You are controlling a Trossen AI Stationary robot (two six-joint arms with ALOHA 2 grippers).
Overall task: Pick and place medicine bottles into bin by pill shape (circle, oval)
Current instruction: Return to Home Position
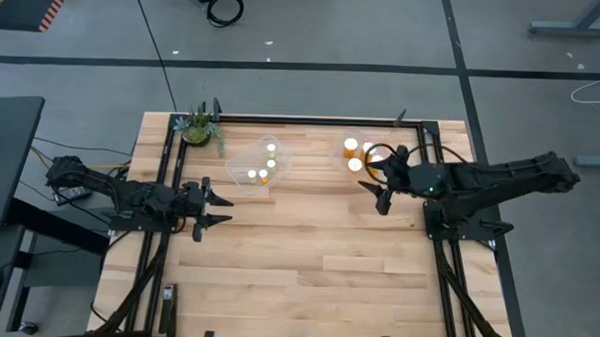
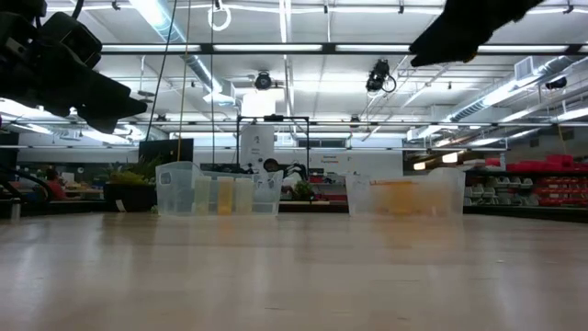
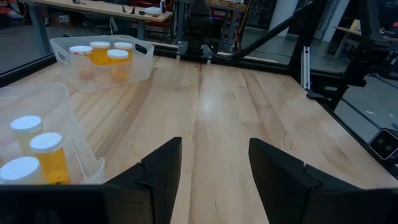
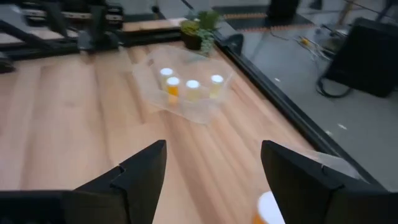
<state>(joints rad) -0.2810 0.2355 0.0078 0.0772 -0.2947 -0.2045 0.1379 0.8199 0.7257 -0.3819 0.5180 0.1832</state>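
Draw the right hand (image 1: 376, 194) — spread, empty — up and back clear of the bin (image 2: 452, 193) rim, leaving the medicine bottles (image 1: 352, 146) inside their bins; left hand (image 1: 221, 210) half open, over the bare planks.

Light wood plank table (image 1: 307, 259), black rails (image 1: 312, 119) along far edge and both sides. Directly on it, all toward the far edge: clear bin (image 1: 238, 172) left of centre, sitting askew to the edge, a second clear bin (image 1: 361, 133) right of centre, well apart from the first, and a small potted plant (image 1: 198, 128) at the far left corner, near the left bin but not touching. The rest of the wood is bare planks.
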